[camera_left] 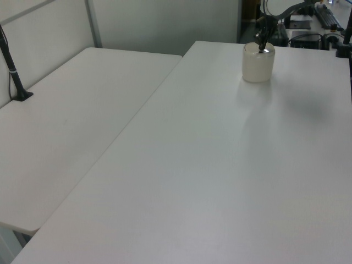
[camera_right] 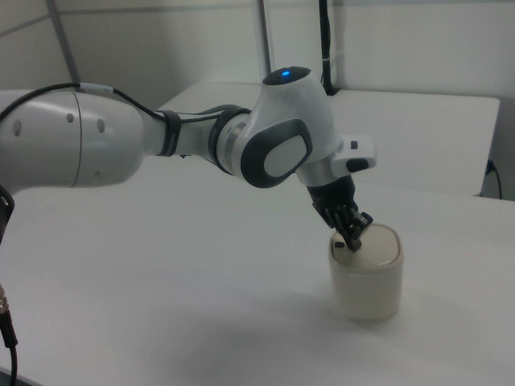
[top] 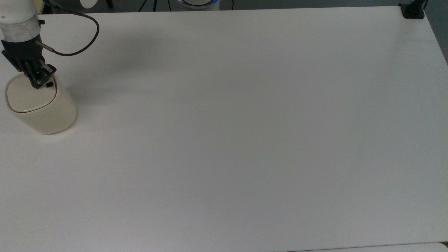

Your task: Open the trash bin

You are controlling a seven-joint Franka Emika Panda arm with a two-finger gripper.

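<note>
The round-cornered, smooth cream trash bin (top: 40,105) sits on the flat white bench (top: 245,122). The gripper (top: 39,82) presses its lid; jaws look squeezed together, holding nothing.

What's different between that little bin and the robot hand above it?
The bin is cream, smooth and rounded; the gripper is black and angular. The bin stands upright on the table; the gripper hangs tilted from the white arm, its tip at the lid beside the black button. The bin looks much wider than the gripper's tip.
</note>
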